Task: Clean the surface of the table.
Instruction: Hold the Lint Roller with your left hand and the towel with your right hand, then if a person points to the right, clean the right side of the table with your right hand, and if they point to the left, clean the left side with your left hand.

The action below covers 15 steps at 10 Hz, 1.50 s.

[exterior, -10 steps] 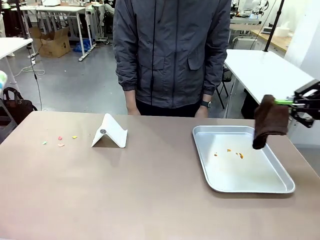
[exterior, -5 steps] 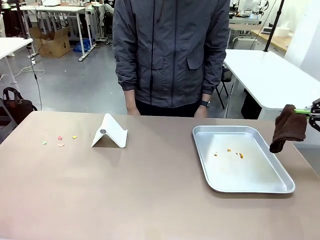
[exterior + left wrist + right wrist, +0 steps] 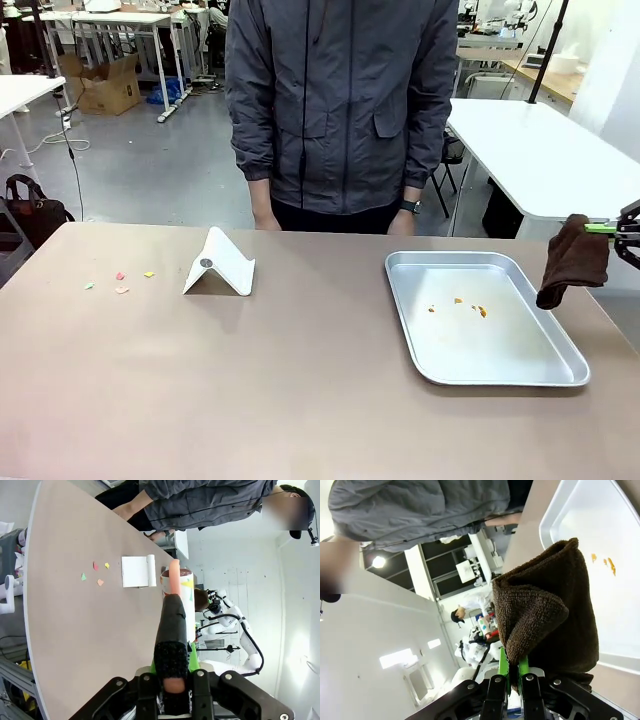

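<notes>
R arm: we see just the wrist end poking in at the front view's right edge. The right gripper (image 3: pixel 618 231) is held up off the table (image 3: pixel 300 390), near the far right corner of the tray (image 3: pixel 500 378), fingers approx level and pointing toward the robot's left. Claw is clenched on a brown cloth (image 3: pixel 573 258), pinched by its top edge btwn the green pads; the rest hangs limp, low end in line w/ the tray's right rim. Can't tell if it touches. Wrist cam agrees: right gripper (image 3: pixel 512 680) pads are tight on the cloth (image 3: pixel 545 620), w/ the tray (image 3: pixel 570 510) and its orange crumbs (image 3: pixel 609 566) beyond. L arm: wrist is rolled so the table (image 3: pixel 70 640) runs sideways in its cam. The left gripper (image 3: pixel 173 682) is held above the left end, aimed along the top, jaws clamped on a dark textured stick (image 3: pixel 171 630) w/ a salmon-coloured tip; we can't ID the tool. The table, brownish-tan, fills the lower front view. On it sit a few small coloured scraps (image 3: pixel 120 281) at far left, a folded white stand (image 3: pixel 220 266) next to them, and crumbs (image 3: pixel 468 305) in the tray at right. A person (image 3: pixel 340 100) in a grey jacket stands at the far edge, arms down, hands just behind the edge.
</notes>
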{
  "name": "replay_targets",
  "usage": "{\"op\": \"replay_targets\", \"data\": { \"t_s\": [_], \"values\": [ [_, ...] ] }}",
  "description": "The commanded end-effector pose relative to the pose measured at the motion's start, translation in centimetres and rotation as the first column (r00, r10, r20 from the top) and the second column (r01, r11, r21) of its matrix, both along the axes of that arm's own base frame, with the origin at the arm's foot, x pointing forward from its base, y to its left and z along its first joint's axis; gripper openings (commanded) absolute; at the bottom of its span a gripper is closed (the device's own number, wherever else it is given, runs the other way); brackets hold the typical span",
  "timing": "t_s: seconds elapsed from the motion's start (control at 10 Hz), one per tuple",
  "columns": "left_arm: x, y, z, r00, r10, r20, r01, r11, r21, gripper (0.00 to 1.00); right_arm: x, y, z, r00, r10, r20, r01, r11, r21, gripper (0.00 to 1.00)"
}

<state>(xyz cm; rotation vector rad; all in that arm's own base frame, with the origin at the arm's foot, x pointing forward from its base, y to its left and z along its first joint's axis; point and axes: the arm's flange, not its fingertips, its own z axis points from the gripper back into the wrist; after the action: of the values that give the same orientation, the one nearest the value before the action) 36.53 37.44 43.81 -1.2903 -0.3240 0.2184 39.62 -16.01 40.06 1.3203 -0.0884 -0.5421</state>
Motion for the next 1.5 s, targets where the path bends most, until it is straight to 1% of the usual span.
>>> {"op": "replay_targets", "data": {
  "t_s": [0.0, 1.4],
  "values": [
    [-0.23, -0.04, 0.43, 1.000, -0.002, 0.016, 0.002, 1.000, -0.019, 0.22, -0.22, -0.12, 0.45, 1.000, 0.003, -0.012, -0.003, 1.000, 0.022, 0.08],
    [-0.23, -0.04, 0.43, 1.000, -0.002, 0.016, 0.002, 1.000, -0.019, 0.22, -0.22, -0.12, 0.45, 1.000, 0.003, -0.012, -0.003, 1.000, 0.022, 0.08]
  ]
}}
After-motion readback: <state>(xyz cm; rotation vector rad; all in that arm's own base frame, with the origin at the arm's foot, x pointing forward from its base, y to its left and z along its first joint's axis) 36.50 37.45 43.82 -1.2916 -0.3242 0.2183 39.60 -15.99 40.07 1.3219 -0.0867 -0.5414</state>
